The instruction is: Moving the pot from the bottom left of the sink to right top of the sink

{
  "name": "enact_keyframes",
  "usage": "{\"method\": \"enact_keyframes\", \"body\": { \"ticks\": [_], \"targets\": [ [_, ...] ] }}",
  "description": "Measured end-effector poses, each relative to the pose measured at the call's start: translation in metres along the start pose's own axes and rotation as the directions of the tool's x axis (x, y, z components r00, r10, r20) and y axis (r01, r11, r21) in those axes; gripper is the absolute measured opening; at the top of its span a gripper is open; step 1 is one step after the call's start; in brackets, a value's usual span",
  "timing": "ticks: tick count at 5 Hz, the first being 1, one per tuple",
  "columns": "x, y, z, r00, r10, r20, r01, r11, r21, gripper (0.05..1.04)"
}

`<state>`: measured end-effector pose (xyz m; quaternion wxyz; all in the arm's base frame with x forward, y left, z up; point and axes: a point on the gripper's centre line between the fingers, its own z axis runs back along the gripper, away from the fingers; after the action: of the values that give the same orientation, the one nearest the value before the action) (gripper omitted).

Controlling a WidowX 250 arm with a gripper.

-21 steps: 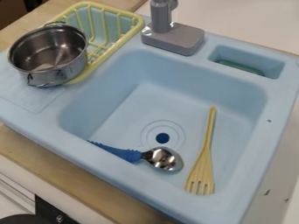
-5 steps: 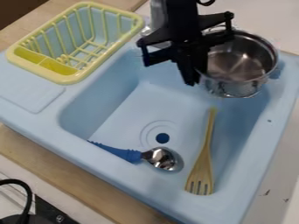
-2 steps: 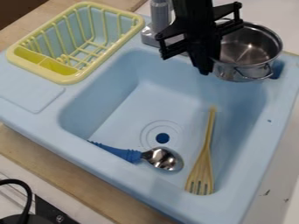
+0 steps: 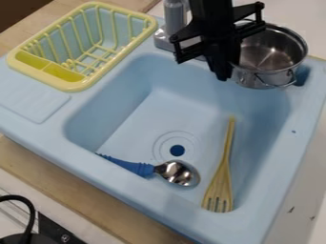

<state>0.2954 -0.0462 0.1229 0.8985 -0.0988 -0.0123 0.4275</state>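
Gripper (image 4: 223,77), one: closed, it appears, on the near-faucet side of the pot, presumably so the base stays free for setting down. Pot (image 4: 264,79), metal, one: upright, immediately right of the jaws in view, above the sink's (image 4: 280,190) top right corner, as the task asks.

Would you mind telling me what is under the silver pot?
Part of a blue recess shows beside the pot; the pot covers the rest and anything in it.

Wood counter (image 4: 70,190) btm L, white surface (image 4: 293,12) top R, dk brown area (image 4: 18,12) top L corner
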Motion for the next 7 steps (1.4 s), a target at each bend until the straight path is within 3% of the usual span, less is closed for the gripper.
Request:
{"method": "enact_keyframes", "body": {
  "ticks": [1, 2, 3, 4, 5, 6, 7],
  "targets": [
    [0.001, 0.000, 0.000, 1.000, 0.003, 0.005, -0.003, 1.000, 0.000, 0.224],
    [0.001, 0.001, 0.004, 1.000, -0.014, 0.024, 0.015, 1.000, -0.023, 0.466],
    [0.001, 0.000, 0.011, 0.997, -0.025, 0.071, 0.029, 0.998, -0.053, 0.759],
    [-0.001, 0.000, 0.017, 0.993, -0.031, 0.111, 0.042, 0.995, -0.093, 0.984],
    [-0.006, 0.003, 0.028, 0.987, -0.041, 0.153, 0.067, 0.982, -0.174, 0.997],
    [-0.011, 0.009, 0.034, 0.987, -0.044, 0.157, 0.083, 0.963, -0.257, 0.997],
    [-0.012, 0.022, 0.045, 0.979, -0.034, 0.199, 0.085, 0.964, -0.253, 0.997]
  ]
}}
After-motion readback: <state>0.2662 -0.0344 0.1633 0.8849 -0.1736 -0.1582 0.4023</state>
